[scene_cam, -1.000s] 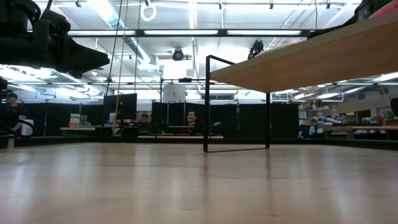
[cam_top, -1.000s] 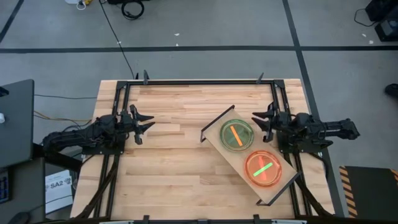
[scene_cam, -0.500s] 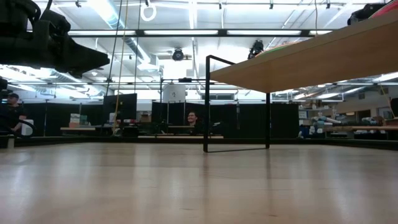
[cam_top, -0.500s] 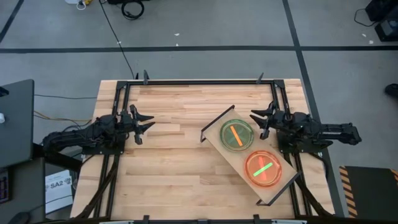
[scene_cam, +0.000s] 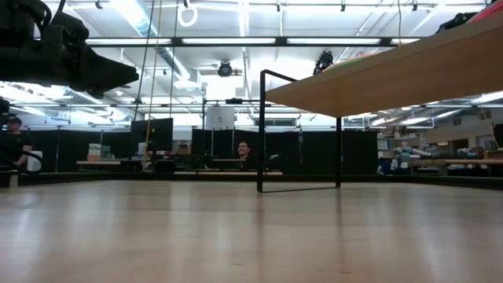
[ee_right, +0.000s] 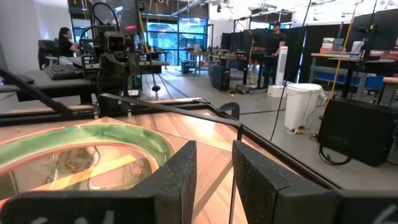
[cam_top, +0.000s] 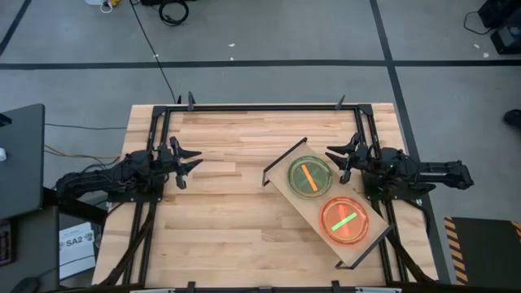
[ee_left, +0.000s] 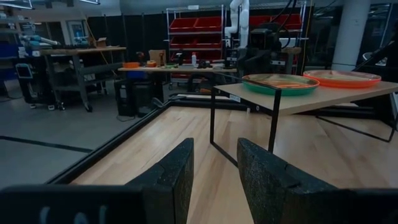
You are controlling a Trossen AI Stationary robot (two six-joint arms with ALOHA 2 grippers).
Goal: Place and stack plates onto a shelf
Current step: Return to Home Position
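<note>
The shelf (cam_top: 313, 207), a light-wood plank on black wire legs (scene_cam: 299, 130), stands slantwise on the right half of the table. A green plate with an orange bar (cam_top: 309, 176) lies flat on its far end. An orange plate with a green bar (cam_top: 344, 220) lies flat on its near end. Both plates also show in the left wrist view (ee_left: 280, 84) (ee_left: 342, 78). My right gripper (cam_top: 334, 160) hangs open and level just beyond the shelf's far right corner, beside the green plate (ee_right: 81, 155). My left gripper (cam_top: 195, 162) waits open over the table's left side, pointing level toward the shelf.
Bare wooden tabletop (cam_top: 228, 212) lies between my left gripper and the shelf. Black frame rails (cam_top: 260, 107) run along the table's far edge and sides. In the room beyond the table stand workbenches, and a person (scene_cam: 242, 149) sits there.
My right arm has swung a little about its base, and its gripper has turned slightly and tipped level, staying beside the shelf's far right corner. Its fingers stay open. The plates and the shelf have kept still.
</note>
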